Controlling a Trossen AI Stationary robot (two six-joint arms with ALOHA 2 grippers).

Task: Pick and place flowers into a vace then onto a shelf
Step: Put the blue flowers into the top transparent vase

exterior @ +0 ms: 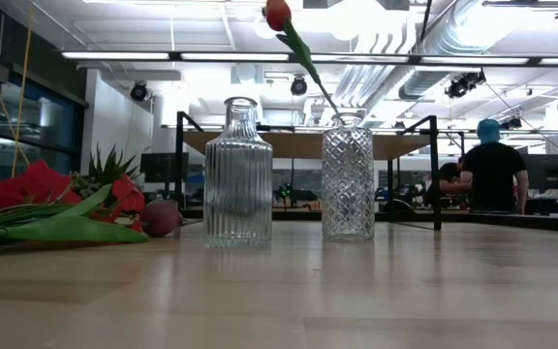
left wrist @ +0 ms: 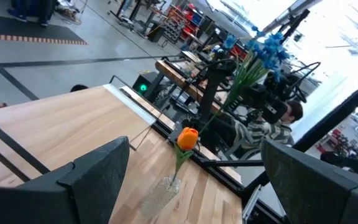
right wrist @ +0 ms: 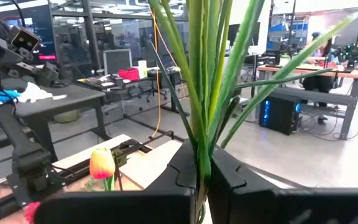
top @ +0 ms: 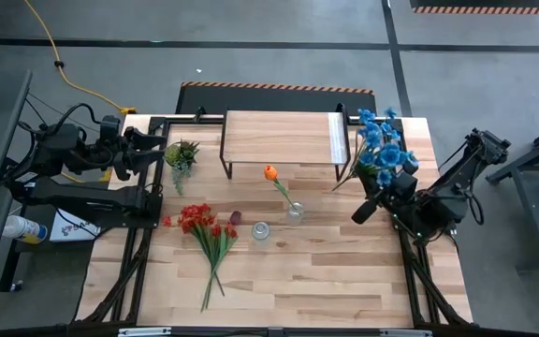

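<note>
Blue-bloomed bunch (top: 382,145) held aloft at the table's right edge, stems pinched between the closed fingers of the right gripper (right wrist: 205,180). Orange tulip (top: 270,173) stands tilted in a diamond-cut glass vase (exterior: 348,177); a ribbed glass vase (exterior: 238,174) stands empty beside it. Red-bloomed bunch (top: 202,229) lies flat on the table, with what looks like the maroon tulip (exterior: 162,217) just beside it. Shelf (top: 279,137) sits at the far edge. Left gripper (left wrist: 191,180) spread wide, parked at the left edge.
</note>
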